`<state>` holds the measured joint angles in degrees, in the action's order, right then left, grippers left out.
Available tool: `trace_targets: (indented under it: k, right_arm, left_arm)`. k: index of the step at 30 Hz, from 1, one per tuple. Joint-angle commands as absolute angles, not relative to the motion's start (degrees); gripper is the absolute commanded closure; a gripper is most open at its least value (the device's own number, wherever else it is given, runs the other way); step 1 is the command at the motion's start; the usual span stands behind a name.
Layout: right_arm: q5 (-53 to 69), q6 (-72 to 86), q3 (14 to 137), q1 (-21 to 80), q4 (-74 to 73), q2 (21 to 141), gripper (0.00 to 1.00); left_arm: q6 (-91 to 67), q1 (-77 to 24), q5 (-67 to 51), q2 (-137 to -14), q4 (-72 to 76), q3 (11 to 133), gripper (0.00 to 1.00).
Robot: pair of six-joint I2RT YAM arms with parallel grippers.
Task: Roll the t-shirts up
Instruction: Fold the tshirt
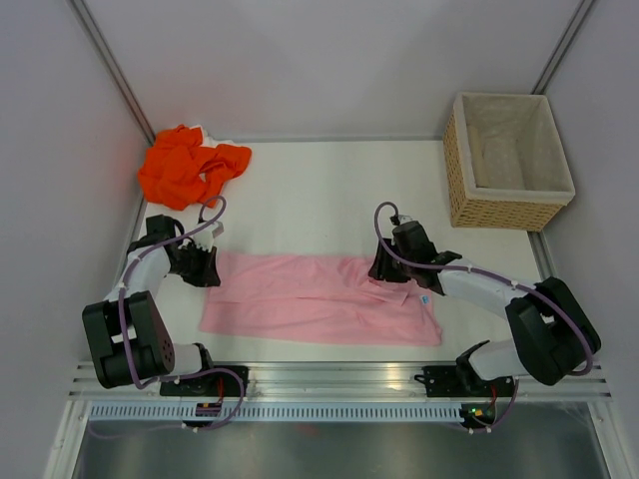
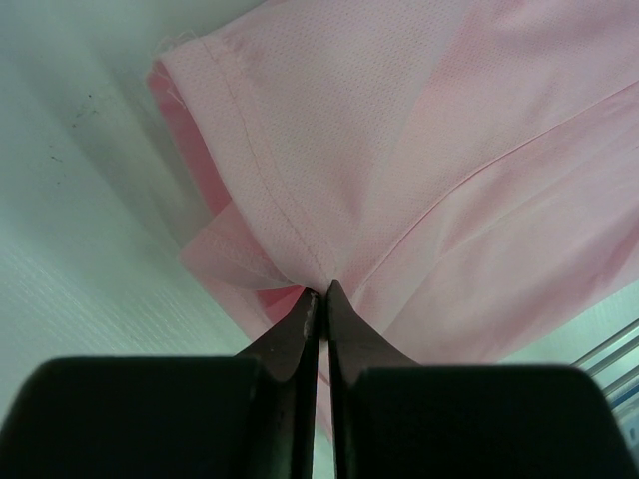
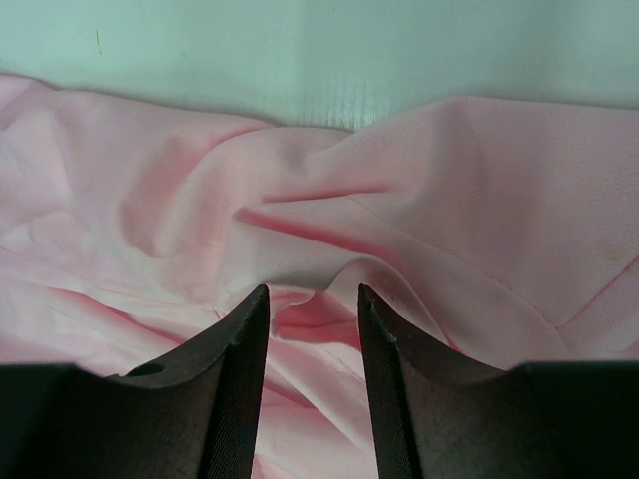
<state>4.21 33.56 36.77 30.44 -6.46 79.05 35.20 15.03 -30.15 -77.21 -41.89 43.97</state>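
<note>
When viewed from above, locate the pink t-shirt (image 1: 319, 299) first, spread flat across the near half of the white table (image 1: 329, 195), just beyond the two arm bases. Note a soft, light pink cloth, folded into a long, roughly rectangular band lying left to right, with shallow creases along its length. Check the weave from the left wrist view: fine matte mesh knit, with a stitched hem and a seam line running diagonally. Check the right wrist view for loose, rounded folds and ridges bunched near the far edge of the cloth.

Find the left arm (image 1: 145, 267) reaching to the left end of the band. Read the left jaws as pressed almost together, black and tapered, pinching a thin fold of the hemmed pink edge at the tips. Find the right arm (image 1: 479, 284) reaching to the far right part of the band. Read the right jaws as spread apart, black, with finely textured inner faces, straddling a raised pink ridge and gripping nothing; unable to confirm contact with the cloth beneath.

Farther back, at the far left corner of the table, note the orange t-shirt (image 1: 190, 168), bright and crumpled into an irregular heap, well apart from the pink one. At the far right corner, note a square woven wicker basket (image 1: 504, 212) with pale cloth lining, standing upright.
</note>
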Motion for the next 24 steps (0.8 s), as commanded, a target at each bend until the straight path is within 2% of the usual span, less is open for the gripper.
trace_targets:
  k: [1, 5, 7, 8, 11, 14, 24]
  right_arm:
    - [3.78, 35.68, 37.97, 30.5, -0.97, 81.21, 0.53]
    - [5.18, 35.51, 38.67, 30.59, 1.93, 84.63, 0.53]
    - [6.15, 35.68, 38.76, 30.67, 3.42, 85.08, 0.58]
    - [6.15, 35.77, 38.59, 30.76, 3.86, 84.73, 0.63]
    - [5.71, 35.86, 38.06, 30.85, 4.83, 83.59, 0.88]
    - [5.8, 35.86, 37.27, 30.94, 2.65, 81.22, 1.0]
    - [5.71, 40.41, 31.21, 35.06, -6.15, 66.63, 1.0]
  left_arm:
    - [36.39, 15.38, -31.29, -77.17, -41.49, 45.44, 0.92]
    - [36.3, 15.38, -31.55, -77.26, -41.48, 45.53, 0.92]
    - [36.12, 15.38, -31.55, -77.17, -41.4, 45.53, 0.93]
    - [36.21, 15.38, -31.47, -77.17, -41.48, 45.53, 0.93]
    - [36.21, 15.38, -31.46, -77.08, -41.4, 45.61, 0.94]
    - [35.86, 15.29, -31.64, -76.91, -41.48, 46.14, 0.96]
    - [35.33, 15.38, -31.73, -76.9, -41.48, 47.81, 0.98]
